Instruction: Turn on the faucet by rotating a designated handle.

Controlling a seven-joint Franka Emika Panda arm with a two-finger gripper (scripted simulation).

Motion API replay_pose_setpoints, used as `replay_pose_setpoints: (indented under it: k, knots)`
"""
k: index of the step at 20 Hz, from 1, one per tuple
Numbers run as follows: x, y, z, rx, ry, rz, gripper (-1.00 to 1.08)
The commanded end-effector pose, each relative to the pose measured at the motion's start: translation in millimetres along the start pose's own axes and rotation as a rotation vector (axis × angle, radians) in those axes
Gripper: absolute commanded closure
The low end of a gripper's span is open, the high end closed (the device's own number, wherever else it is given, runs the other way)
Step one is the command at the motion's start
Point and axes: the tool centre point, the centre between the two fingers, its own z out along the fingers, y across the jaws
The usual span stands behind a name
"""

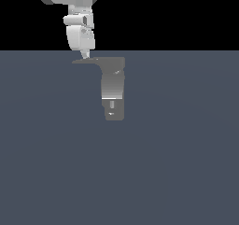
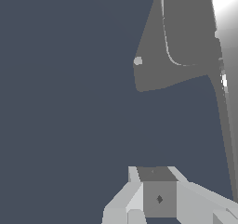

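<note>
The faucet (image 1: 113, 86) is a grey upright blocky body on the blue-grey floor, with a darker squarish lower block (image 1: 114, 111). The handle (image 1: 86, 60) is a thin flat grey lever that sticks out from the faucet's top toward the exterior view's left and tapers to a point. My gripper (image 1: 85, 55) hangs from the white arm, with its fingers together and pointing down. Its tip is at the lever's upper edge, about midway along it; I cannot tell if they touch. In the wrist view the gripper (image 2: 155, 172) shows with nothing between its fingers, and grey faucet parts (image 2: 186, 32) lie beyond it.
The flat blue-grey floor (image 1: 177, 163) spreads all around the faucet. The white arm (image 1: 79, 30) comes down from above, on the exterior view's left of the faucet body. Nothing else shows.
</note>
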Motion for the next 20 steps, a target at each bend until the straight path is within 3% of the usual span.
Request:
replay_pose_setpoints:
  k: [1, 20]
  knots:
    - [0, 0, 0, 0.000, 0.000, 0.001, 1.08]
    - [-2, 38, 0, 0.000, 0.000, 0.001, 1.08]
